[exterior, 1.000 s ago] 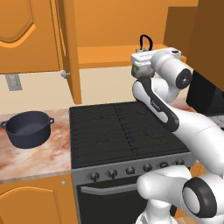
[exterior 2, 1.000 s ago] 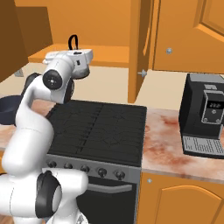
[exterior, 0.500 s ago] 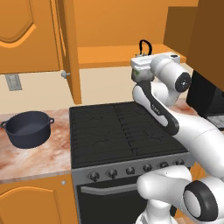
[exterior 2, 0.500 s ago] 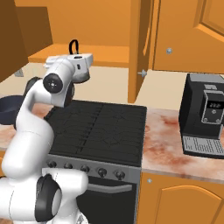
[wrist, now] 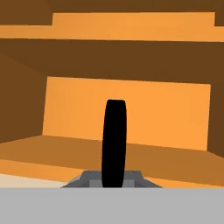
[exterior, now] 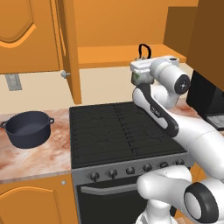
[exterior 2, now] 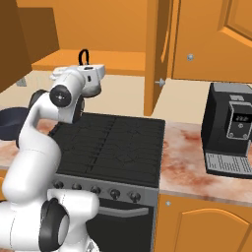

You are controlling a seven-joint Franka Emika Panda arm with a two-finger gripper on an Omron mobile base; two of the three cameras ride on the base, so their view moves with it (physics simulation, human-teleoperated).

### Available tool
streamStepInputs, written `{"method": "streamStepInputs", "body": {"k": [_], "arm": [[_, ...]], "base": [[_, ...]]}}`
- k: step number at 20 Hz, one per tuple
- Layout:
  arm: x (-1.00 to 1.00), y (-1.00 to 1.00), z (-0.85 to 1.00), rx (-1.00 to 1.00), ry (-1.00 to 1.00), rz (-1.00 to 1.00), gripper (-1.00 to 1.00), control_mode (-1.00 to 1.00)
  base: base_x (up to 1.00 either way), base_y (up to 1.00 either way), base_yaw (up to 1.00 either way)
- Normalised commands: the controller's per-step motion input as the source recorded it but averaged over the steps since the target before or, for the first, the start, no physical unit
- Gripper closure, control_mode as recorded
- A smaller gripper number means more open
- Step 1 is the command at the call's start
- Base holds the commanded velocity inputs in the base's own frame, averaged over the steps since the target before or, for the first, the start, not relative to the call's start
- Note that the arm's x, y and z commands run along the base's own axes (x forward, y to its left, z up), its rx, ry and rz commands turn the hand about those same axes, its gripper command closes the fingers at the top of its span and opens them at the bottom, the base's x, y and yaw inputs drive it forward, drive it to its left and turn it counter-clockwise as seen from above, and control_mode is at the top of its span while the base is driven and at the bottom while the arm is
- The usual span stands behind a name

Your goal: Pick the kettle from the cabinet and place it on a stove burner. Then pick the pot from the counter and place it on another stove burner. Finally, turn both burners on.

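Taking the cooktop (exterior: 124, 133) as the landmark, the gripper (exterior: 141, 70) hangs above the middle of the stove's back, in front of the open cabinet (exterior: 127, 54), with its jaws shut tight on the thin black handle of the kettle (exterior: 141, 75); the hand view shows that handle standing as a dark bar straight up between the fingertips (wrist: 89, 178), the cabinet shelf and back wall behind it. Over the last second the arm has lowered the hand almost straight down in front of the shelf, so the kettle, whose whitish body peeks out under the white hand, now hangs off the shelf and closer over the back of the grates than it did. That suggests the pick from the cabinet is done and the carry to a burner is under way; lowering onto one of the rear grate sections looks like the next need. The pot (exterior: 27, 128) sits untouched on the counter (exterior: 39, 151) to the left of the cooktop, and the knobs (exterior: 130, 170) along the range front await the final step.
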Motion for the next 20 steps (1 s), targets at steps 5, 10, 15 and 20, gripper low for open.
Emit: {"method": "streamStepInputs", "body": {"k": [5,10,15,20], "arm": [[0.03,0.00,-0.10,0.00,0.02,0.00,1.00,-1.00],[0.06,0.00,-0.08,0.00,0.01,0.00,1.00,-1.00],[0.16,0.00,-0.09,0.00,0.02,0.01,1.00,-1.00],[0.13,0.00,-0.10,0.00,0.00,0.01,1.00,-1.00]], "base": [[0.00,0.00,0.00],[0.00,0.00,0.00],[0.00,0.00,0.00],[0.00,0.00,0.00]]}}
